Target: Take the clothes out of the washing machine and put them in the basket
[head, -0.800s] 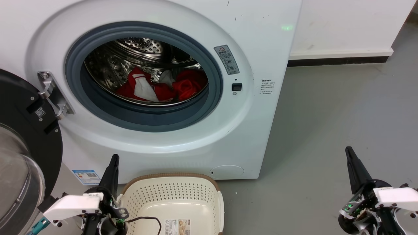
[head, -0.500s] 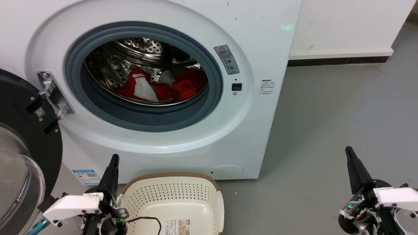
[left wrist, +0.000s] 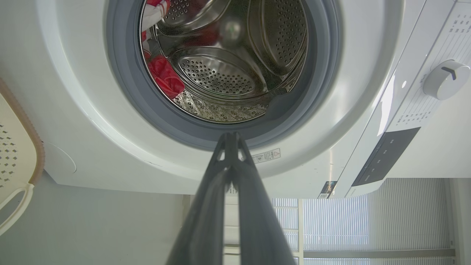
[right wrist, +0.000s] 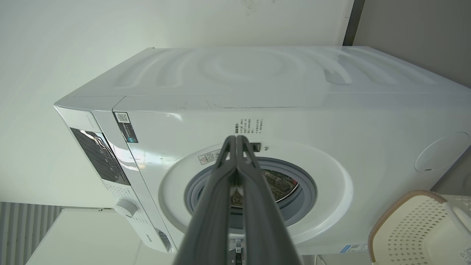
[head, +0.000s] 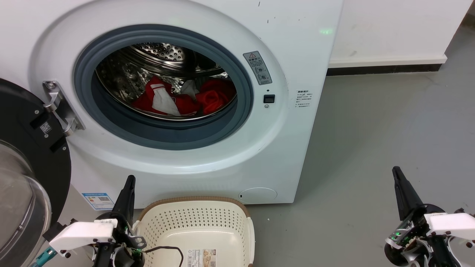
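Observation:
The white washing machine (head: 207,163) stands with its porthole open. Red clothes (head: 185,98) with pale grey-white parts lie at the bottom of the steel drum; the left wrist view catches the red clothes (left wrist: 165,75) at the drum's left side. The cream basket (head: 196,226) sits on the floor right in front of the machine, with nothing inside but its label. My left gripper (head: 130,178) is shut beside the basket's left rim, low before the machine. My right gripper (head: 396,170) is shut far to the right over bare floor. Both hold nothing.
The black-framed glass door (head: 26,178) hangs open at the far left, close to my left arm. Grey floor (head: 371,148) stretches to the right of the machine, up to a white wall with a dark skirting (head: 382,68).

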